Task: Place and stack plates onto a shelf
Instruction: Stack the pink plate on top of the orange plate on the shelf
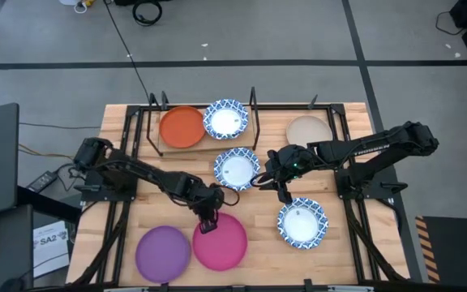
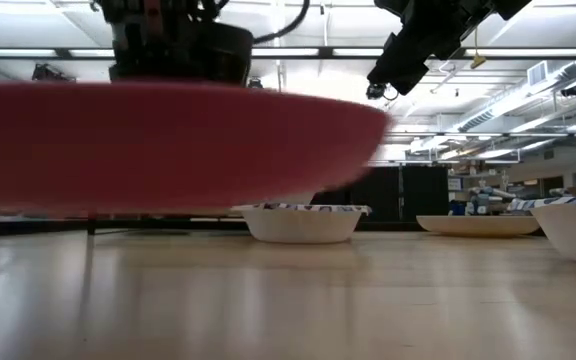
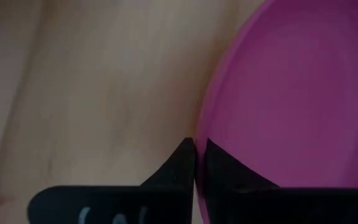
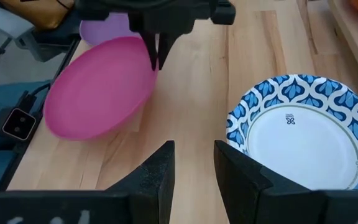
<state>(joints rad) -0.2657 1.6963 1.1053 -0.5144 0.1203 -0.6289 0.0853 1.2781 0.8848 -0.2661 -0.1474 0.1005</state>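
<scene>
Jaws of the left gripper (image 1: 207, 225) are pinched shut on the rim of the pink plate (image 1: 221, 243), which tilts up off the table (image 1: 258, 223) near its front edge, beside the purple plate (image 1: 162, 253). Jaws of the right gripper (image 1: 264, 180) stand partly apart, holding nothing, beside a blue-and-white plate (image 1: 236, 168) at mid-table, just before the shelf (image 1: 209, 146).

Table (image 1: 258, 219): light wood planks, smooth matt finish with visible grain. Pink plate (image 4: 98, 87): smooth, plain, slightly satin surface. Patterned plate (image 4: 297, 134): smooth white centre, printed blue rim.
</scene>
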